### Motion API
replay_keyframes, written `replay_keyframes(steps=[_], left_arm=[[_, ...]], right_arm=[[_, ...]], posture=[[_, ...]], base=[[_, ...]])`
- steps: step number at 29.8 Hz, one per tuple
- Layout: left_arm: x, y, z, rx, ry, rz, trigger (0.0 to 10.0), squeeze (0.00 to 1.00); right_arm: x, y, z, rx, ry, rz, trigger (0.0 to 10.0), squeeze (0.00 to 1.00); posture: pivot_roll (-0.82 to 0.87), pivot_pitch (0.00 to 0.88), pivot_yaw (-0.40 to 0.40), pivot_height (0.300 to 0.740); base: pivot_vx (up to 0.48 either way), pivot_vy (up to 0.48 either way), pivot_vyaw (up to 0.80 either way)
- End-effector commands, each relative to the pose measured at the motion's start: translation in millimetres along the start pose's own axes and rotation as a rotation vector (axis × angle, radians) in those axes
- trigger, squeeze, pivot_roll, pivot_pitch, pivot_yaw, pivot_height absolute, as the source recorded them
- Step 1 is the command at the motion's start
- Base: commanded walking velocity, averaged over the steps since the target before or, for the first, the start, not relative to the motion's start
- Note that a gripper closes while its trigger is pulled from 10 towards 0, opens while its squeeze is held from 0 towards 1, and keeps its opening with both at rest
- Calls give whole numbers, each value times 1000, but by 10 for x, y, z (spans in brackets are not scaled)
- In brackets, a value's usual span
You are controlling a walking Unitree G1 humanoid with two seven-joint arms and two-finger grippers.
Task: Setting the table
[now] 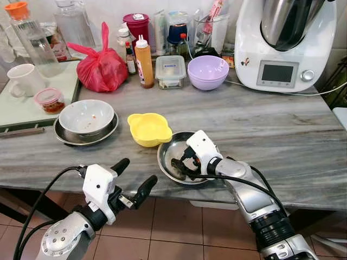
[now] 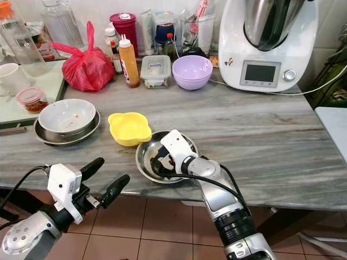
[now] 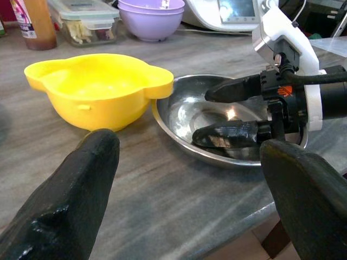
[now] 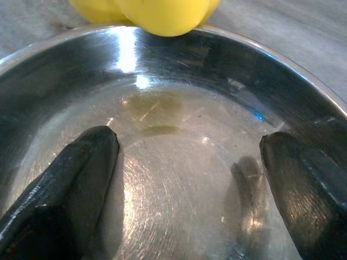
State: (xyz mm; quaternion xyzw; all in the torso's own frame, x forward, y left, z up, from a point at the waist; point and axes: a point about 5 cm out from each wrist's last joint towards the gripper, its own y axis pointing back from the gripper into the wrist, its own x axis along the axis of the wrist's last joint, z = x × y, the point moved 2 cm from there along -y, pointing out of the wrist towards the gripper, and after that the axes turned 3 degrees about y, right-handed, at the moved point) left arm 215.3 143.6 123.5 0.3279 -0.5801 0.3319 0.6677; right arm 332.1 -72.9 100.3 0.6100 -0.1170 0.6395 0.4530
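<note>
Right gripper (image 1: pixel 180 165) spread inside steel bowl (image 1: pixel 168 145), nothing pinched; probably needs rim grip next. Left gripper (image 1: pixel 133 178) spread, waiting.

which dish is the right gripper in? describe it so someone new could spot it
Start at the grey marble counter, near its front edge. Just in front of the yellow bowl sits a shallow steel bowl, with the right gripper reaching open into it. Unlike the steel plate further left, which carries a white bowl, it holds no dish.
</note>
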Motion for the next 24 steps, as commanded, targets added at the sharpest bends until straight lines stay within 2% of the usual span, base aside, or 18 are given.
replay_keyframes(steps=[1, 9, 14, 19, 20, 21, 24], left_arm=[[22, 25, 13, 0, -13, -6, 10000, 0], [51, -19, -44, -1, -18, -1, 10000, 0], [33, -42, -42, -8, -19, -1, 10000, 0], [87, -81, -40, -13, -28, 17, 10000, 0], [102, -87, -43, -7, -33, 27, 10000, 0], [127, -91, -55, 13, -44, 48, 10000, 0], [159, -96, -76, 46, -53, 77, 10000, 0]], right_arm=[[-19, 49, 56, -29, -20, 4, 10000, 886], [184, 255, 210, -78, -11, 128, 10000, 878], [264, 313, 249, -95, -36, 190, 10000, 878], [486, 444, 332, -171, -56, 340, 10000, 878], [537, 495, 368, -211, -34, 372, 10000, 882], [588, 562, 412, -272, 26, 402, 10000, 882], [599, 630, 457, -341, 65, 414, 10000, 882]], posture=[[-38, 94, 35, 740], [-51, 85, 43, 740], [-66, 78, 47, 740], [-76, 72, 48, 740], [-76, 72, 48, 740], [-78, 70, 48, 740], [-79, 69, 48, 740]], base=[[0, 0, 0], [0, 0, 0], [0, 0, 0], [0, 0, 0], [0, 0, 0], [0, 0, 0], [0, 0, 0]])
